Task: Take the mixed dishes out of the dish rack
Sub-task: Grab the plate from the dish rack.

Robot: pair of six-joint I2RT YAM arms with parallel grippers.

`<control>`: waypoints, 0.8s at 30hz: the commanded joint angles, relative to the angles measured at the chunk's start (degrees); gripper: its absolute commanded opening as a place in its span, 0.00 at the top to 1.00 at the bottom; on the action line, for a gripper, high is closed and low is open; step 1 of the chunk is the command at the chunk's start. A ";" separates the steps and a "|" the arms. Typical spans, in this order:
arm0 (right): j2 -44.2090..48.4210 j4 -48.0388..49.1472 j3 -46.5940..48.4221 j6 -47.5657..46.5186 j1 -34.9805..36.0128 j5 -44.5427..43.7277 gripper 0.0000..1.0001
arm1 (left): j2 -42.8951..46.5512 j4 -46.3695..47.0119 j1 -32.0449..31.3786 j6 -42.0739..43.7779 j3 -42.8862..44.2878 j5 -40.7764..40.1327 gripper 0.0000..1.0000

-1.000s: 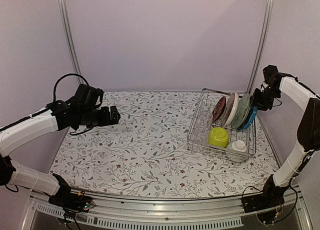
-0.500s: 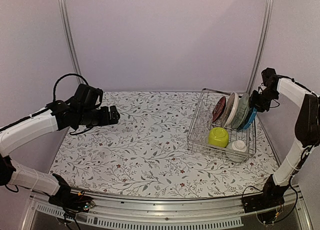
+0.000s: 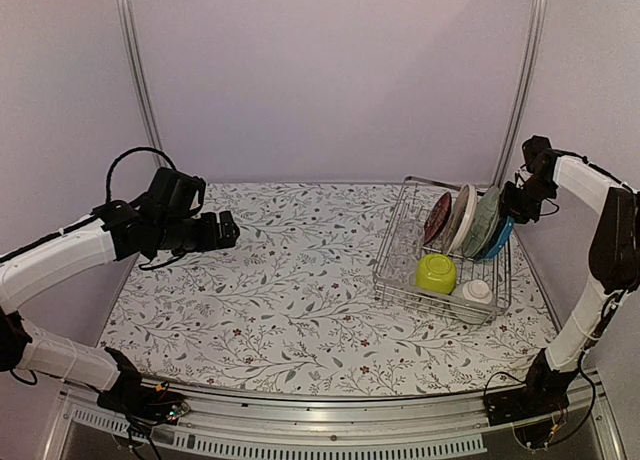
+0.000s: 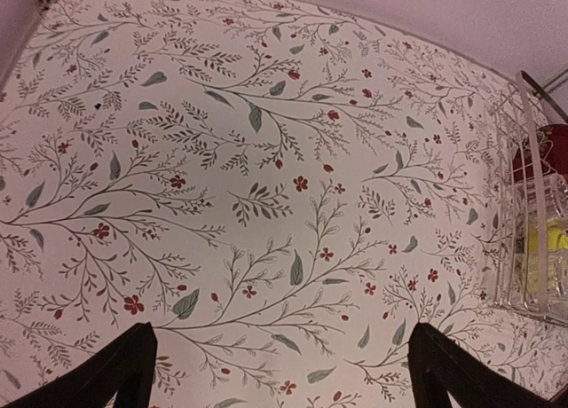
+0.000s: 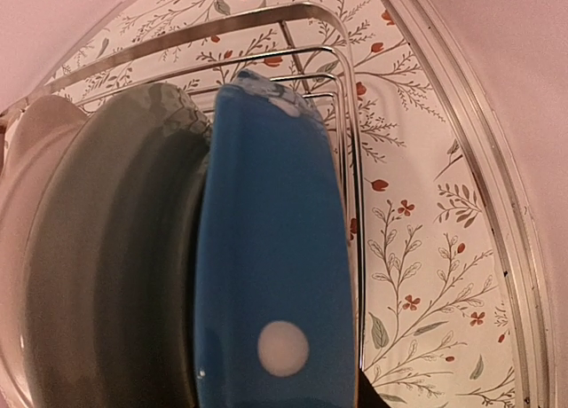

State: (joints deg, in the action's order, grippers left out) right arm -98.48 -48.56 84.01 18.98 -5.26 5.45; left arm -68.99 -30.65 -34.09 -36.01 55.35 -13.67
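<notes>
The dish rack (image 3: pixel 390 268) stands at the right of the table. In it stand a red floral plate (image 3: pixel 437 217), a grey ringed plate (image 3: pixel 461 218), a pale blue-green plate (image 3: pixel 483 223) and a blue plate (image 3: pixel 501 242). In front of them sit a lime-green bowl (image 3: pixel 437 273) and a small whitish bowl (image 3: pixel 477 292). My right gripper (image 3: pixel 515 206) sits on the blue plate's (image 5: pixel 271 248) top rim, jaws astride it; one dark fingertip (image 5: pixel 368 395) touches its right edge. My left gripper (image 3: pixel 232 230) hangs open over bare cloth, far left of the rack (image 4: pixel 524 204).
The table wears a floral cloth (image 3: pixel 290 280). Metal frame posts (image 3: pixel 520 80) rise behind the rack, with the pale right wall close beside it. The rack's wire rim (image 5: pixel 266 27) runs just behind the blue plate.
The right gripper has settled slightly lower onto the blue plate's rim and its jaws have narrowed. The left arm has not moved.
</notes>
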 commanded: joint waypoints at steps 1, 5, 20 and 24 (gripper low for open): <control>0.46 -1.36 3.68 0.81 0.17 2.84 0.84 | -0.24 1.20 0.60 0.37 0.02 0.78 0.00; 0.78 -3.76 7.04 0.47 0.17 1.08 0.89 | -0.52 1.48 0.60 0.25 -0.02 1.08 0.00; 0.05 -14.52 17.95 -2.53 0.63 -4.33 1.00 | -0.84 2.29 0.61 0.23 -0.33 1.16 0.01; 1.42 -16.49 19.97 -3.02 1.39 -5.09 1.00 | -0.97 2.46 0.60 0.04 -0.34 1.18 0.00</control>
State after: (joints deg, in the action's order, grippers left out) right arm -99.53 -64.45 99.59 16.95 -4.75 1.89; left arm -69.14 -29.15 -34.04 -36.03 55.35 -12.67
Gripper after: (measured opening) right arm 0.247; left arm 0.995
